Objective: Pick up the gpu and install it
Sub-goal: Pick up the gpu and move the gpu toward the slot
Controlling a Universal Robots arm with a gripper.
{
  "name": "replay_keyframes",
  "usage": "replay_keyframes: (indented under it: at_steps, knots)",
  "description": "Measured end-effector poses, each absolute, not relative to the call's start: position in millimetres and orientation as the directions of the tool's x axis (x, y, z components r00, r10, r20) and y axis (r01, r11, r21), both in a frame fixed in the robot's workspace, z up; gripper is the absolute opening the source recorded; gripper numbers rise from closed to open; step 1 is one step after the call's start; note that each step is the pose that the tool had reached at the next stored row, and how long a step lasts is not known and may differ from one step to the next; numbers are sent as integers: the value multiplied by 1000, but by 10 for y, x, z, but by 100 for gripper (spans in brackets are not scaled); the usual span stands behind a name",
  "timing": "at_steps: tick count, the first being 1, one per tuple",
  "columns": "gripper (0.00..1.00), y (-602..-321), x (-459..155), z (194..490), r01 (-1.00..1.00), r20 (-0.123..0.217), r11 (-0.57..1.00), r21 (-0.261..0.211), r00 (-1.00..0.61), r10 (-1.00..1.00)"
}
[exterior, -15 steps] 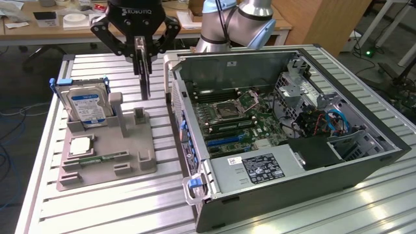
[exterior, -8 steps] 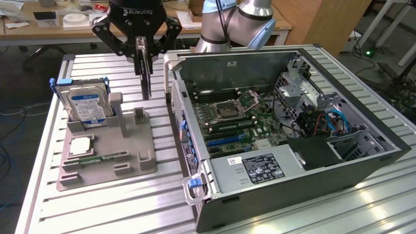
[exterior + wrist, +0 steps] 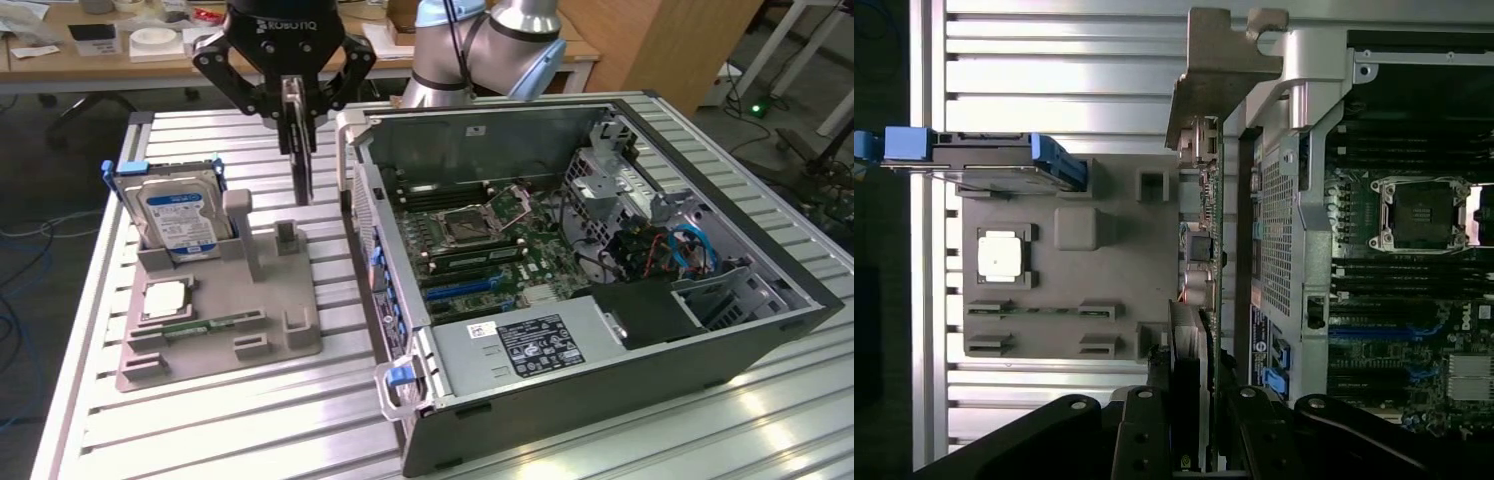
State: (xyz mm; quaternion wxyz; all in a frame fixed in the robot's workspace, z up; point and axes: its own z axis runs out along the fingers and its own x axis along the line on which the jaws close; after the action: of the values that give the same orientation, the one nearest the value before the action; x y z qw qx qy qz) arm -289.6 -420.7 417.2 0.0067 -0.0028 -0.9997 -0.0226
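Table (image 3: 200,430): slatted metal, carrying everything here.
Computer case (image 3: 641,400): nearest; laid on its side with the cover off, likely for reaching the motherboard (image 3: 494,240) straight from above.
Grey fixture (image 3: 267,300): just beside the case, on the exterior view's left; moulded with slots, probably to keep each part in a known place for gripping from above.
Parts in fixture: memory stick (image 3: 200,327) standing on its long edge; processor chip (image 3: 163,298) lying flat; hard drive (image 3: 180,222) standing upright at the far end.
Hand (image 3: 299,130): clenched on the gpu (image 3: 303,180), gripping its upper edge from above.
Gpu place: hanging in the air under the hand, between the far end of the fixture and the case's near wall, apparently touching neither.
Gpu pose: upright and edge-on, lower edge free; seemingly the pose given by its standing slot.
Gpu look: thin, flat, dark card; in the wrist view, small components along one face and a silvery, bent end bracket (image 3: 1219,60) at the far end.
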Motion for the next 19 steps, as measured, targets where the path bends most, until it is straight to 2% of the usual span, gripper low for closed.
replay_keyframes:
  at_steps: [19]
  knots:
    - [27,-4207,-2765,4161,5,13,999,45,-1000,4]
